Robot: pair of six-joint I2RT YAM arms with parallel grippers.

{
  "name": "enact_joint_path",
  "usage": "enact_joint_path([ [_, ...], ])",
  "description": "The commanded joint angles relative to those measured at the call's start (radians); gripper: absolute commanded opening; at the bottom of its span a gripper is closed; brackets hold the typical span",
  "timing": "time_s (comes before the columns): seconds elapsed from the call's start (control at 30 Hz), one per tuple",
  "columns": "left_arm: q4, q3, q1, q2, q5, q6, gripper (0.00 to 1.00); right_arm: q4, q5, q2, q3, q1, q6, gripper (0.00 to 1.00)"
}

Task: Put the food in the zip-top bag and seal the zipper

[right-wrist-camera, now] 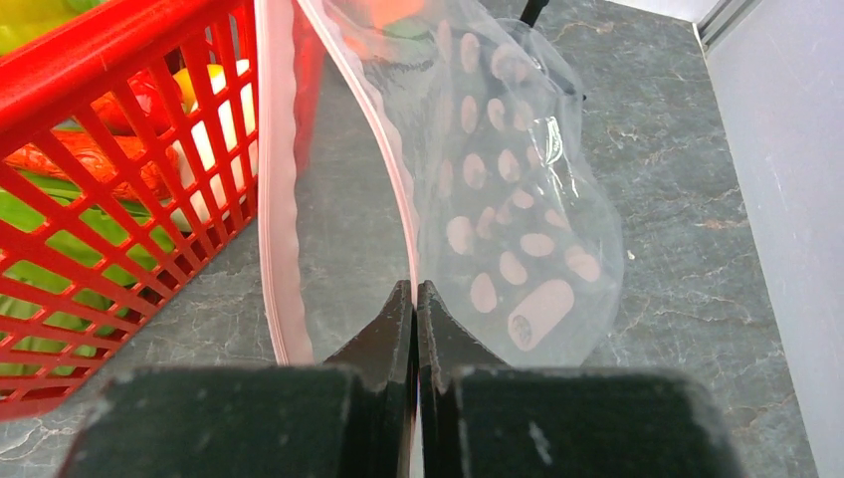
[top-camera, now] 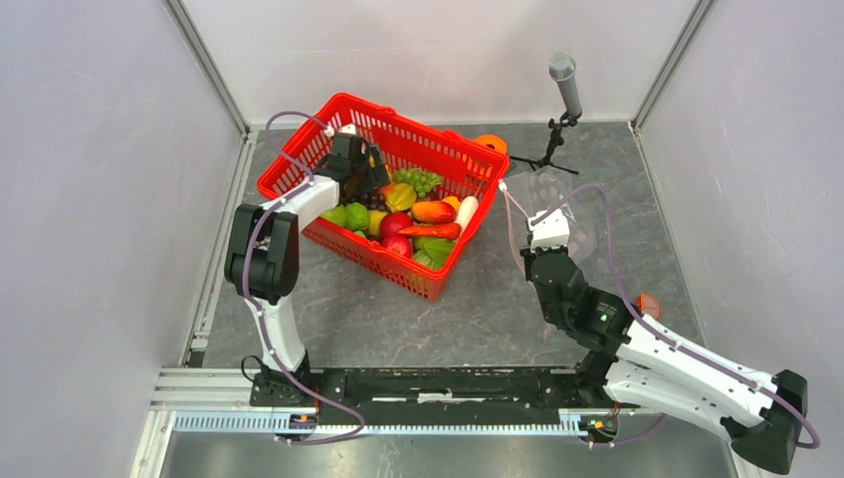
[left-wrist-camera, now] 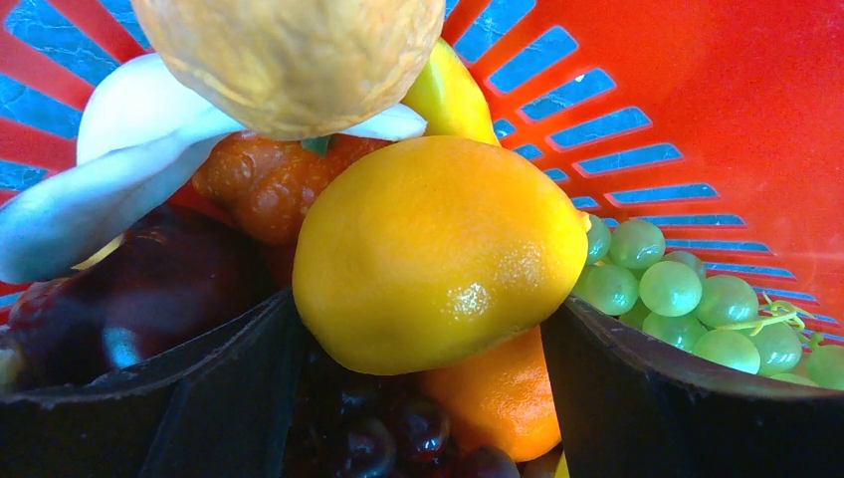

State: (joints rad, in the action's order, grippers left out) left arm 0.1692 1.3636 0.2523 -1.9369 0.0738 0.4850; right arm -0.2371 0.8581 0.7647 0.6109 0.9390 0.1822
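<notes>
My left gripper [top-camera: 366, 167] is down inside the red basket, shut on a glossy yellow-orange fruit [left-wrist-camera: 438, 249] that fills the gap between its two dark fingers [left-wrist-camera: 637, 398]. More food lies around it: green grapes [left-wrist-camera: 687, 299], dark grapes [left-wrist-camera: 398, 438], an orange piece [left-wrist-camera: 498, 398], a white piece [left-wrist-camera: 109, 189]. My right gripper [top-camera: 545, 237] is shut on one lip of the clear zip-top bag [right-wrist-camera: 518, 199], right of the basket. The pink zipper strips [right-wrist-camera: 274, 199] stand apart, so the bag's mouth is open. The bag [top-camera: 562, 204] looks empty.
The red mesh basket [top-camera: 368, 254] stands at the table's back left, full of toy food; its wall shows in the right wrist view [right-wrist-camera: 119, 149]. A microphone on a small tripod [top-camera: 565, 80] stands behind the bag. A flat orange object [top-camera: 490, 142] lies behind the basket.
</notes>
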Motion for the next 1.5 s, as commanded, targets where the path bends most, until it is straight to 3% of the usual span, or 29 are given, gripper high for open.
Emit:
enact_joint_path([
  [0.0,-0.095,-0.055,-0.004,-0.001,0.077,0.063,0.24,0.054,0.017,-0.028,-0.005,-0.013,-0.04,0.02],
  [0.17,-0.1,-0.073,0.001,0.135,0.052,0.018,0.03,0.038,0.033,-0.066,-0.003,-0.015,-0.022,0.02],
  [0.7,-0.017,-0.101,-0.001,0.448,-0.058,-0.089,0.04,-0.02,0.01,-0.053,0.004,-0.016,0.037,0.03],
  [0.73,0.005,-0.095,-0.002,0.442,-0.047,-0.089,0.08,-0.018,0.005,-0.048,0.005,-0.015,0.039,0.03],
  [0.9,-0.004,-0.083,-0.004,0.348,-0.069,-0.115,0.62,-0.019,-0.024,-0.008,0.027,-0.017,0.057,0.03],
  [1.03,0.077,0.067,-0.012,0.178,-0.167,-0.227,0.87,-0.004,-0.051,0.017,0.025,-0.017,0.072,0.04],
  [1.23,0.104,0.211,-0.027,-0.005,-0.131,-0.298,0.95,0.008,-0.066,0.076,0.043,-0.019,0.062,0.04],
  [1.47,0.199,0.257,-0.027,-0.095,-0.05,-0.369,0.94,0.021,-0.092,0.101,0.053,-0.035,0.047,0.04],
])
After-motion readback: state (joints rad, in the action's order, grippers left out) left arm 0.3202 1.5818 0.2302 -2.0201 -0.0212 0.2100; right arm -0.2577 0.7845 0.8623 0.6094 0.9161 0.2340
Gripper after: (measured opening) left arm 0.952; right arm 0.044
